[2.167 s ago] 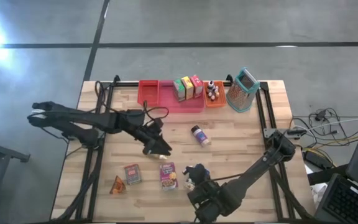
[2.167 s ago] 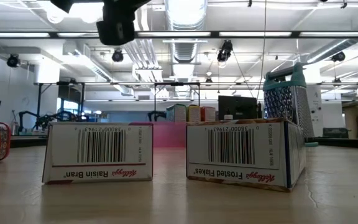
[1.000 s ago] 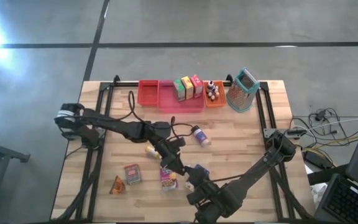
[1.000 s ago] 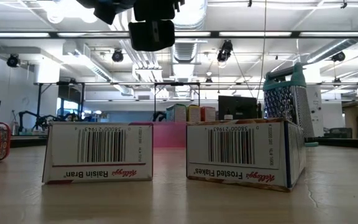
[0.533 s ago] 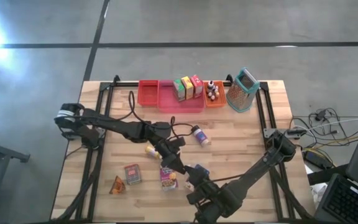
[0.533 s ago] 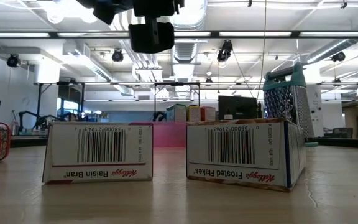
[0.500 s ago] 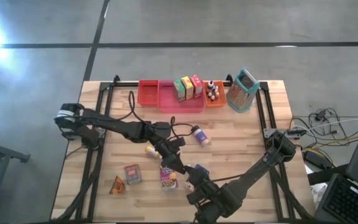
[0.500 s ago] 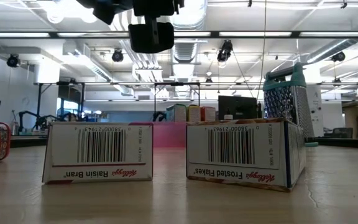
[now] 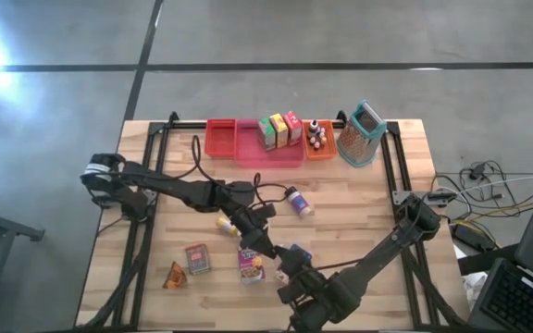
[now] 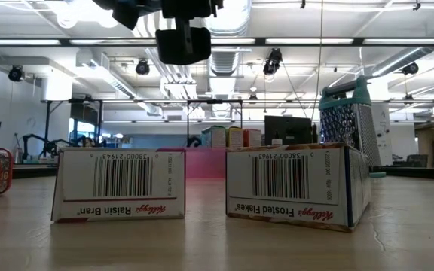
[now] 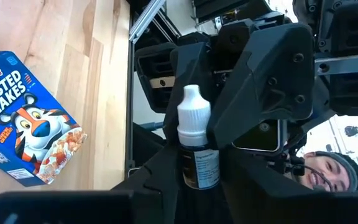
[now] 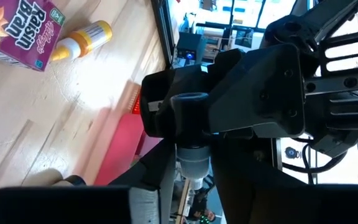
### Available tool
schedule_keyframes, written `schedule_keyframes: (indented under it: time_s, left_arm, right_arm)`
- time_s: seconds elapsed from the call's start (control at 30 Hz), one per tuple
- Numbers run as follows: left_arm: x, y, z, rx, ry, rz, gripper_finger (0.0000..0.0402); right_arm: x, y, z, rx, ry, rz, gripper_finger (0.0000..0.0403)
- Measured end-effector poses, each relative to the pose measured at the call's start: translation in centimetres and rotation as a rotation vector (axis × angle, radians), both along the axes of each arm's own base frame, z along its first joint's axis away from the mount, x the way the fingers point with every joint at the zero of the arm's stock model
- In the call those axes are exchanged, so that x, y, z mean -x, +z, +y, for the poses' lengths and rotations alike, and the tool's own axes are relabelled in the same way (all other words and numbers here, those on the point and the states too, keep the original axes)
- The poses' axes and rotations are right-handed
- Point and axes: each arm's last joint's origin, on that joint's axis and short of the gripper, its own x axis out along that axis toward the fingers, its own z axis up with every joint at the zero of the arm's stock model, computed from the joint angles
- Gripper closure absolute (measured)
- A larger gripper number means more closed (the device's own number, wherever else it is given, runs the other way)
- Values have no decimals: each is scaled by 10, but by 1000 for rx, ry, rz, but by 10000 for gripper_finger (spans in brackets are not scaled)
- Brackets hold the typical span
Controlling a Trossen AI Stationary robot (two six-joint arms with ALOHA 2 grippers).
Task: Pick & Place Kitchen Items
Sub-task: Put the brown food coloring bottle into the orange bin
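White-capped dropper bottle [image 11: 197, 155] hangs above the table [image 9: 359, 213], its body between the left tool's part-open fingers. The right tool [image 12: 191, 165] flanks the cap; whether it grips, I cannot tell. A mistimed release could drop the bottle onto the Frosted Flakes box [image 11: 23, 118].

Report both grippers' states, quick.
Left gripper: part open around the small bottle.
Right gripper: at that bottle's white-capped end; open or closed cannot be told.
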Motion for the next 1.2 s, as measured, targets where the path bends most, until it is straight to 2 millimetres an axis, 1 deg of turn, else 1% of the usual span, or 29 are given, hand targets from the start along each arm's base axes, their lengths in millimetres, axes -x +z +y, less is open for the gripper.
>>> schedule_keyframes:
  time_s: [0.17,0.37,0.43,0.5,0.63,0.77,0.87,0.93,1.03,1.13,1.2]
  left_arm:
    - [0,0,0,-21,-3,-17,292]
    - [0,-1,0,-68,-16,-59,292]
    - [0,0,1,-91,-14,-85,292]
    - [0,-1,1,-115,-21,-102,292]
    - [1,-2,1,-208,-29,-158,292]
    - [3,-9,2,-373,2,-177,293]
    - [4,-12,3,-438,11,-190,297]
    - [6,-16,3,-461,10,-190,300]
    - [8,-23,0,-493,4,-187,302]
    - [10,-27,-2,-528,25,-184,302]
    - [9,-26,-3,-537,32,-197,302]
  right_arm:
    - [0,0,0,-61,-29,-67,267]
    - [8,1,2,-203,-79,-196,217]
    - [13,1,3,-292,-95,-212,204]
    - [22,2,4,-416,-128,-193,196]
    - [42,0,2,-601,-257,-133,191]
    - [63,2,8,-650,-327,-128,200]
    - [76,7,10,-695,-381,-146,207]
    - [81,10,10,-716,-404,-183,210]
    - [86,11,14,-727,-388,-266,211]
    - [91,9,17,-737,-369,-349,206]
    - [91,3,18,-744,-361,-401,202]
